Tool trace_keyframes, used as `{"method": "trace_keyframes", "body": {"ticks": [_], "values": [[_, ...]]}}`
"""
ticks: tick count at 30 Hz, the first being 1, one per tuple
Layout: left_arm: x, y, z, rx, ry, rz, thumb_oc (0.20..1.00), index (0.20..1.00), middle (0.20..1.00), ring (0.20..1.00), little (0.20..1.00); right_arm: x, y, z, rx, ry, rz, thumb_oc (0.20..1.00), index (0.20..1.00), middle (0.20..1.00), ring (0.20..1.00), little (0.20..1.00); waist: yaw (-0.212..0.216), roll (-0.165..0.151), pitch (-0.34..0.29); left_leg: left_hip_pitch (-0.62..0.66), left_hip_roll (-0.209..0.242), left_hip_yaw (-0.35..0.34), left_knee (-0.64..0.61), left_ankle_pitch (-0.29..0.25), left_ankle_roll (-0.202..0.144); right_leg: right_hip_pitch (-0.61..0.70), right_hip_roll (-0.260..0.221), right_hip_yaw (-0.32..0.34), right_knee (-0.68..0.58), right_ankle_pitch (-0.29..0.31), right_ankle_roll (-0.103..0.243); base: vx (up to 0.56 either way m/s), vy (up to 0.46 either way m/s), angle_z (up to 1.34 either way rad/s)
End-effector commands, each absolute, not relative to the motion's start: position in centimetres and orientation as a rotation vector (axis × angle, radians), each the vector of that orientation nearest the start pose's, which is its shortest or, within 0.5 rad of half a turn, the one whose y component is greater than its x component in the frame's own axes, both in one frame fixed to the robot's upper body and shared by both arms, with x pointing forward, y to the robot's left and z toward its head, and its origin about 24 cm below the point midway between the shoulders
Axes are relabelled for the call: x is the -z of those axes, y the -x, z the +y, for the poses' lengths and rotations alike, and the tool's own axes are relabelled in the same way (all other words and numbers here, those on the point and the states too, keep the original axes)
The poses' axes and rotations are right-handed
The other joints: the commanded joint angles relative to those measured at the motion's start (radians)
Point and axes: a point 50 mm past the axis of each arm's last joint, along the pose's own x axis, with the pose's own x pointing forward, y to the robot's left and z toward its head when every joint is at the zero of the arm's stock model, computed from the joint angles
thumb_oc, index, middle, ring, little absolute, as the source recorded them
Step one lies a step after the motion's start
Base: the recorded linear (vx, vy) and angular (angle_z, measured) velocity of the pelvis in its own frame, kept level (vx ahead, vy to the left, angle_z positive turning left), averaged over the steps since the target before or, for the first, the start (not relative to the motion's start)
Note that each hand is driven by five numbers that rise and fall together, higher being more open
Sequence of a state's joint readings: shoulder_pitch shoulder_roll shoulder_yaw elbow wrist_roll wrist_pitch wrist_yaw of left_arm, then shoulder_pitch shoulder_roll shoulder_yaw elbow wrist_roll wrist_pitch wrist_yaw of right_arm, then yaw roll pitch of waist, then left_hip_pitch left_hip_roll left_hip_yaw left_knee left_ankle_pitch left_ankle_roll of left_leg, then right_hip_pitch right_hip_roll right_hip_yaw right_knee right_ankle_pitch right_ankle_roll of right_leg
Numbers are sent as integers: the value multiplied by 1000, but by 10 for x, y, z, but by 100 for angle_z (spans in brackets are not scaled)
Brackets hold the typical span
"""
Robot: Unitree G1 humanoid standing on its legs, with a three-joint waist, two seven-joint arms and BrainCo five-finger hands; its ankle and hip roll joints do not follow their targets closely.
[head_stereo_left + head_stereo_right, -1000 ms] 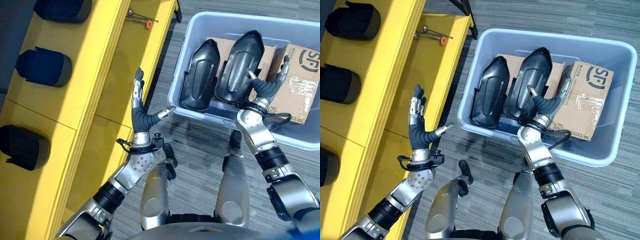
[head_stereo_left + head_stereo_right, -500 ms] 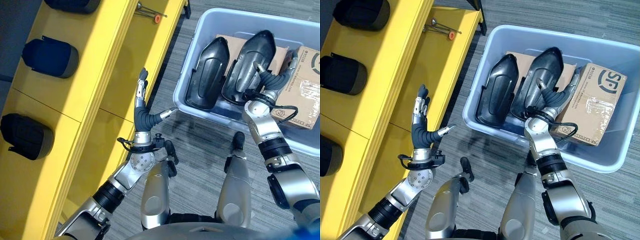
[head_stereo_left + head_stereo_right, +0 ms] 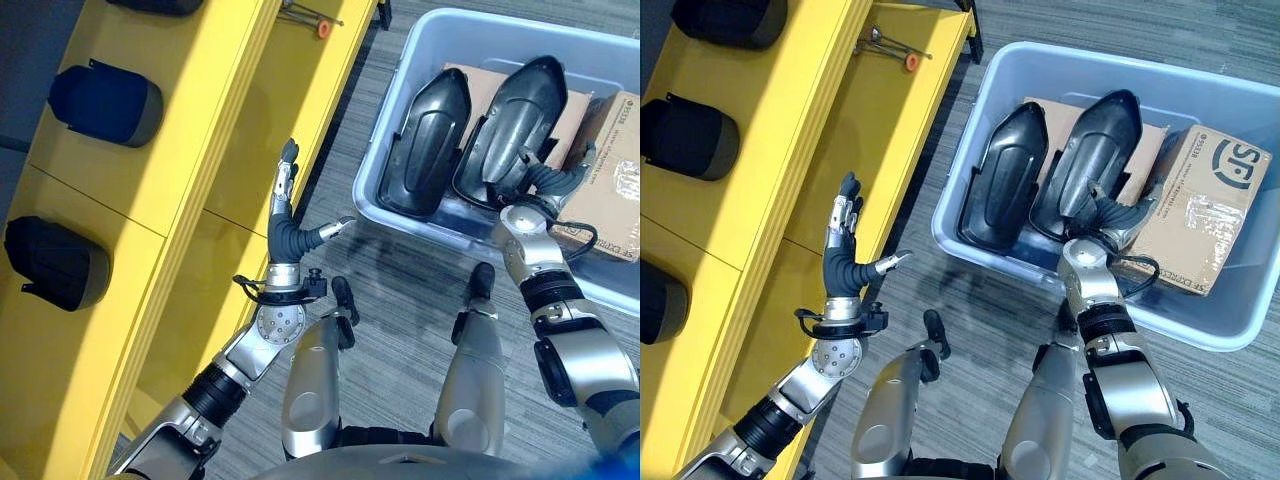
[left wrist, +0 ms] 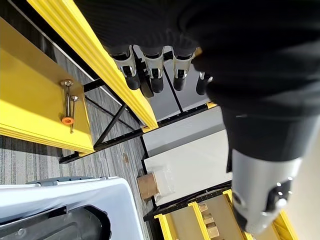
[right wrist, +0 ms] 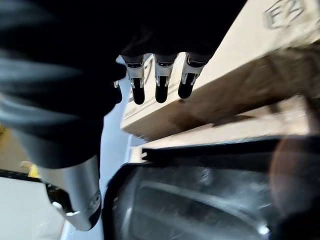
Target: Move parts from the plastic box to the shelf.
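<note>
Some dark parts [image 3: 105, 103] already sit on the yellow shelf [image 3: 190, 150], two black parts [image 3: 1085, 160] wait in the plastic box [image 3: 1000, 75], and the right hand [image 3: 1118, 215] reaches over them relaxed and empty while the left hand [image 3: 845, 245] hovers unclenched.

A yellow shelf [image 3: 190, 130] is loaded with dark parts [image 3: 105, 103]; a plastic box [image 3: 985, 120] is set on the grey floor [image 3: 970, 320].

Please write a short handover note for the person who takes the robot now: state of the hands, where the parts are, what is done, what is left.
Left hand: open, holds nothing, raised beside the yellow shelf.
Right hand: open, inside the box, over the near end of the right black part; no grasp yet.
A second black part and a cardboard carton also lie in the box.
Done: dark parts already on the shelf.
Left: grasp and move both box parts.
</note>
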State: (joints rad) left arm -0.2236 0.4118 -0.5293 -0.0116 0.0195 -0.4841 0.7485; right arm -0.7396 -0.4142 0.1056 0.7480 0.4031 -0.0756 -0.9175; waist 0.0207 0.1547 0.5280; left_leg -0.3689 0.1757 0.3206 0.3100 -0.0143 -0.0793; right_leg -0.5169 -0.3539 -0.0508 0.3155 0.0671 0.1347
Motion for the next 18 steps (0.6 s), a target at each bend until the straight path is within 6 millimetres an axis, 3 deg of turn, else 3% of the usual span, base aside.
{"method": "trace_keyframes", "body": {"ticks": [1,11,14,15,18], "values": [[-134,-239,118,-67,-29,-767,1000,1000,1000,1000,1000,-148,-363,-257,913,10,-169,1000,1000,1000,1000,1000,24,56,-8,-50,0,-50,64,-41,12,-7,-53,-97,181,-97,-4,-31,2,-1],[-136,-241,117,-61,-33,-773,1000,1000,1000,1000,1000,-136,-367,-257,872,192,-90,1000,1000,1000,1000,1000,37,57,-8,-90,1,-56,66,-31,11,-42,-55,-99,195,-94,-5,-20,-3,1],[-135,-241,118,-65,-30,-770,1000,1000,1000,1000,1000,-136,-366,-258,894,336,-99,1000,1000,1000,1000,1000,41,57,-8,-107,2,-62,70,-29,13,-56,-55,-99,201,-93,-4,-9,-7,2],[-136,-242,117,-65,-30,-771,1000,1000,1000,1000,1000,-143,-367,-258,897,463,-139,1000,1000,1000,1000,1000,45,57,-8,-117,1,-66,69,-26,13,-63,-53,-99,200,-91,-3,-24,-15,9],[-136,-242,118,-59,-32,-772,1000,1000,1000,1000,1000,-147,-368,-256,884,513,-159,1000,1000,1000,1000,1000,48,57,-8,-125,-1,-69,68,-23,13,-68,-53,-101,200,-89,-2,-11,-7,6]]}}
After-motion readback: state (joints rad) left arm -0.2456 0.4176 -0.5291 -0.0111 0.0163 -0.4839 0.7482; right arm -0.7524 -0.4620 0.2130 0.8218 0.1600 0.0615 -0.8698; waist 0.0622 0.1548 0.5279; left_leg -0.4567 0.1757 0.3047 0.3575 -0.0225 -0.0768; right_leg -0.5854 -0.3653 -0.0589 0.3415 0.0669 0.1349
